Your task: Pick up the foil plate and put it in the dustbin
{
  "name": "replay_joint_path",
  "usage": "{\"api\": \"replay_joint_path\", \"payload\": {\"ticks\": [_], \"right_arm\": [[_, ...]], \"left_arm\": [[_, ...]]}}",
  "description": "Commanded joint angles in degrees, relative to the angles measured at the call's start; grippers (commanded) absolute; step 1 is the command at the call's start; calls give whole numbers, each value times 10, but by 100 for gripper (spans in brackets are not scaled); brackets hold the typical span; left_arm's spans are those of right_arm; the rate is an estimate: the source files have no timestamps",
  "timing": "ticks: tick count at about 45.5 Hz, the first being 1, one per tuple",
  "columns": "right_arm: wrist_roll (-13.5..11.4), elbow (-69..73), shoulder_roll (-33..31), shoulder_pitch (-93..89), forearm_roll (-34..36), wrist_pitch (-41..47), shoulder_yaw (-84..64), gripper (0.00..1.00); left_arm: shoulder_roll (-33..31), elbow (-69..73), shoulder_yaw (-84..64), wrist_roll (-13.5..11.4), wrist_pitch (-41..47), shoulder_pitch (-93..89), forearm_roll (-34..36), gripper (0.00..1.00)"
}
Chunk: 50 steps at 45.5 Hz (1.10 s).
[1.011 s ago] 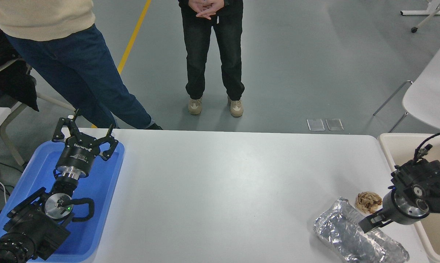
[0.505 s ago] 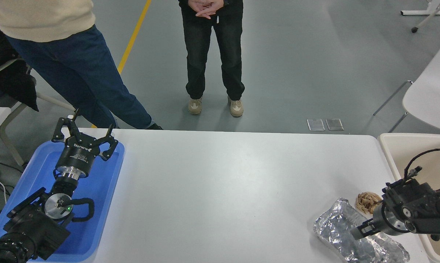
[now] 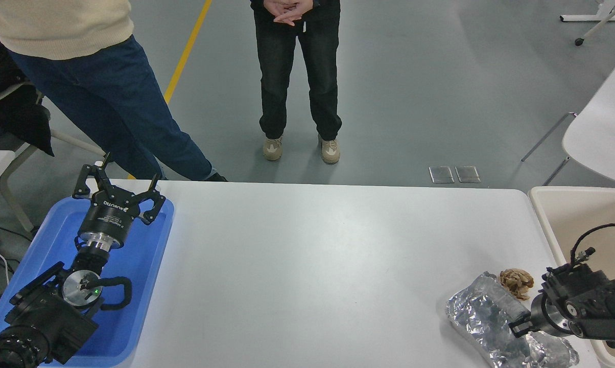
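White table (image 3: 312, 266): foil plate (image 3: 483, 319) lies at the near right corner, beside the dustbin (image 3: 558, 214). Right gripper (image 3: 519, 326) touches it; finger state cannot be determined. Left gripper (image 3: 117, 191), fingers spread, parked over blue tray (image 3: 144, 266).

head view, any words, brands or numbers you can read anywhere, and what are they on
"ROBOTIQ": white brand print, upside down in this view, on the black body of the left gripper, which is parked over the blue tray.
Smaller white lines under that brand: too small to read.
Right gripper, foil plate, dustbin, table: no print to be seen.
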Motion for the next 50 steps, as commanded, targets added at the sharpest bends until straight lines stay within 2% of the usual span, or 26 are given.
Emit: {"api": "replay_joint_path", "payload": {"ticks": [1, 14, 24, 27, 30, 33, 34, 38, 43, 46, 50], "right_arm": [[2, 27, -17, 22, 7, 1, -5, 0], [7, 144, -85, 119, 30, 16, -21, 0], [15, 300, -100, 270, 51, 19, -108, 0], [35, 333, -99, 312, 65, 27, -121, 0], [69, 348, -97, 351, 80, 70, -128, 0], [115, 349, -94, 394, 106, 139, -128, 0], [140, 348, -90, 427, 136, 189, -129, 0], [149, 342, -74, 493, 228, 273, -156, 0], [152, 338, -38, 558, 334, 309, -219, 0], [154, 339, -17, 586, 360, 323, -246, 0], [154, 339, -5, 612, 361, 373, -256, 0]], "left_arm": [[0, 0, 0, 1, 0, 0, 0, 100], [0, 0, 0, 1, 0, 0, 0, 100], [0, 0, 0, 1, 0, 0, 0, 100], [0, 0, 0, 1, 0, 0, 0, 100], [0, 0, 0, 1, 0, 0, 0, 100], [0, 0, 0, 1, 0, 0, 0, 100], [0, 0, 0, 1, 0, 0, 0, 100], [0, 0, 0, 1, 0, 0, 0, 100], [0, -1, 0, 1, 0, 0, 0, 100], [0, 0, 0, 1, 0, 0, 0, 100], [0, -1, 0, 1, 0, 0, 0, 100]]}}
